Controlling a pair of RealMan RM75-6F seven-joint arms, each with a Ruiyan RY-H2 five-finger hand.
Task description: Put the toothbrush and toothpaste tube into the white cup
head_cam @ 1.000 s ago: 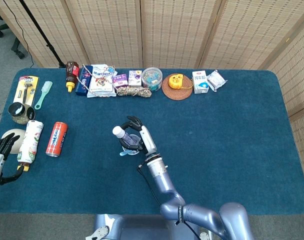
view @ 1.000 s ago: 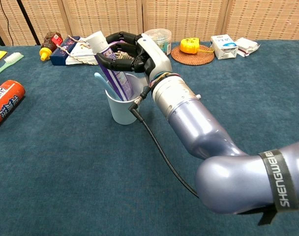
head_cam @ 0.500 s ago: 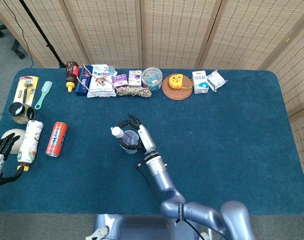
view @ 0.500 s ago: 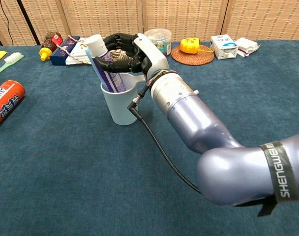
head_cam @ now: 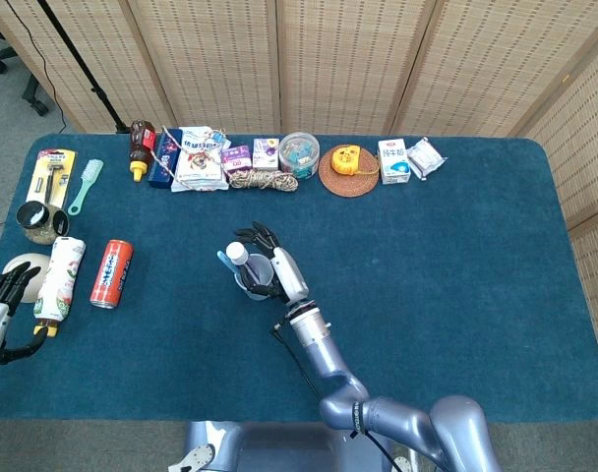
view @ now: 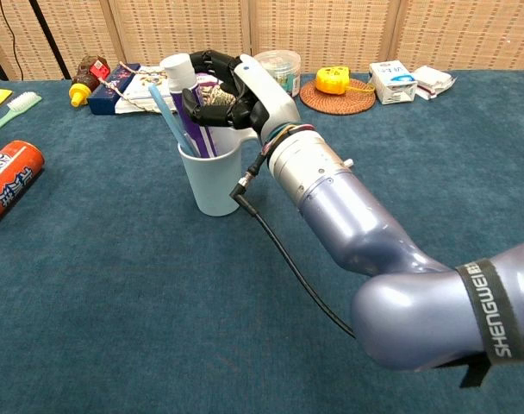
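The white cup [head_cam: 248,286] [view: 212,181] stands upright near the table's middle. A light blue toothbrush [head_cam: 223,259] [view: 163,108] and the white-capped toothpaste tube [head_cam: 238,253] [view: 177,69] both stand in it, leaning left. My right hand [head_cam: 269,261] [view: 232,90] is at the cup's right rim, and its dark fingers curl over the tube's upper part and touch it. My left hand [head_cam: 4,295] rests far off at the table's left edge, fingers apart and holding nothing.
A red can [head_cam: 111,273] [view: 8,181] and a white bottle [head_cam: 59,278] lie at the left. A row of boxes, a sauce bottle [head_cam: 140,147], a round tub [head_cam: 299,152] and a yellow tape measure [head_cam: 346,160] lines the far edge. A cable [view: 288,267] hangs from my right wrist.
The cup stayed upright. The tube and toothbrush now sit deeper and straighter in it. My right hand's fingers have spread somewhat.
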